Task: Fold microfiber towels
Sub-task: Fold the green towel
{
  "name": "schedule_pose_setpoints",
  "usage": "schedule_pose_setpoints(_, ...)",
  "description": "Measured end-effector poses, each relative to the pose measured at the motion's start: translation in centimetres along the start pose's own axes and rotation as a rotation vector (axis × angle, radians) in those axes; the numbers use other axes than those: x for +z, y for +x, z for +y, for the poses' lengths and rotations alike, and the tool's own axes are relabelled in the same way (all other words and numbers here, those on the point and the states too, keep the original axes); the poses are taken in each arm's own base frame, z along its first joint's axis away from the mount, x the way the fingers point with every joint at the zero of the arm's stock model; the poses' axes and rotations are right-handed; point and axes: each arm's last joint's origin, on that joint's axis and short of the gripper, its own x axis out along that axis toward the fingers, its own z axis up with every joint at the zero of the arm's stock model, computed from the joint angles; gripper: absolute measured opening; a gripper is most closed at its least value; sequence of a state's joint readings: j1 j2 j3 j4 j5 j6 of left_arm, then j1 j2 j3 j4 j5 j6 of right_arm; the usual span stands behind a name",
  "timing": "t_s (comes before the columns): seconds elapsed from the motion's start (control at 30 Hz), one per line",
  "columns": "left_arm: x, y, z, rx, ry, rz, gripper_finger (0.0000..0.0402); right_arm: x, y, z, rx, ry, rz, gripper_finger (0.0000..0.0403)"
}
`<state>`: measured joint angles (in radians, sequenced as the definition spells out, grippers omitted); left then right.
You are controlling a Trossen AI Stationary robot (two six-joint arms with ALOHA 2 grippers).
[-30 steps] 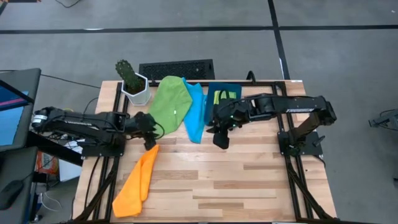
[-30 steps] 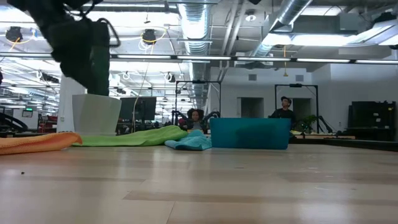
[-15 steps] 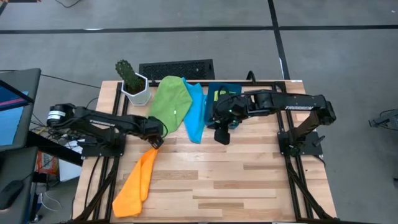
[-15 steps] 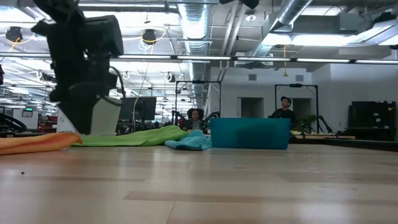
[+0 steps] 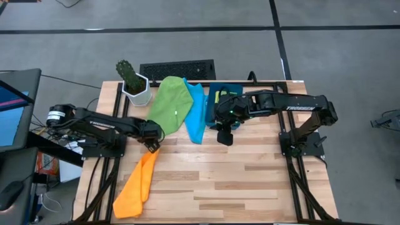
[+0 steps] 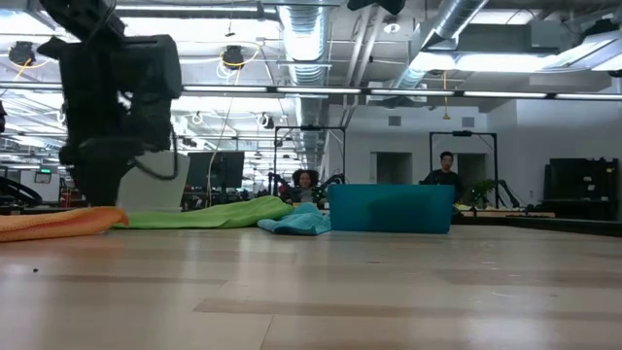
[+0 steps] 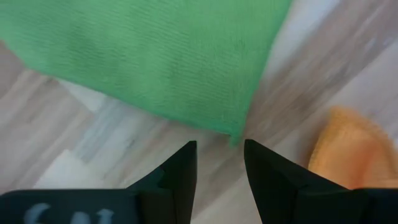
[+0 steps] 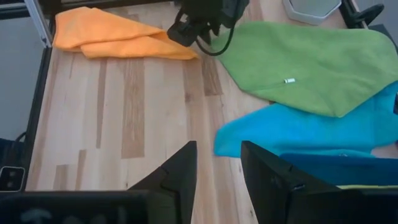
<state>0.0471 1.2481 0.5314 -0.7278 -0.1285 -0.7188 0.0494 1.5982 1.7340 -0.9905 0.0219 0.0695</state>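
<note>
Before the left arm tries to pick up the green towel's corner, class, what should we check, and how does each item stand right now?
1. Left gripper lined up with the corner of the green towel: ok, the corner tip sits just ahead of the gap in the left wrist view.
2. Left fingers apart with nothing between them: ok.
3. Orange towel out of the grasp: ok, it lies beside the fingers, apart.
4. Right gripper out of the way: ok, it is open and empty, on the far side of the light blue towel.
5. Green towel free to lift: cannot tell, its edge meets the light blue towel.
</note>
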Motion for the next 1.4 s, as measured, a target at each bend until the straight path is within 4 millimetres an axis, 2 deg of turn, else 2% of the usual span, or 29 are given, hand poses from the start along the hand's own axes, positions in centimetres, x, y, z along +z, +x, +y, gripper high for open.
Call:
schedule_pose_setpoints(0.17,-0.3,0.4,-0.1,0.003,0.024,-0.006,0.0138,0.0,0.0,0.0,0.000,-0.001,0.000,0.0146)
schedule_pose_setpoints(0.4,0.1,0.0,-0.8,-0.060,0.045,-0.029,0.0204,0.0,0.0,0.0,0.000,0.008,-0.001,0.0144)
schedule_pose_setpoints(0.5,0.2,-0.5,-1.1,-0.076,0.052,-0.005,0.0220,0.0,0.0,0.0,0.000,0.008,-0.001,0.0142)
schedule_pose_setpoints(0.67,0.8,-1.7,-1.6,-0.067,0.103,-0.056,0.0209,0.0,0.0,0.0,0.000,0.009,-0.001,0.0141)
schedule_pose_setpoints(0.87,1.2,-1.8,-1.7,-0.039,0.181,-0.112,0.0195,0.0,0.0,0.0,0.000,0.009,-0.002,0.0139)
schedule_pose_setpoints(1.17,1.4,-1.8,-1.4,-0.049,0.262,-0.102,0.0229,0.0,0.0,0.0,0.000,0.009,-0.001,0.0138)
schedule_pose_setpoints(1.4,1.6,-0.5,-1.0,0.025,0.263,-0.025,0.0220,0.0,0.0,-0.5,-0.010,0.019,-0.001,0.0138)
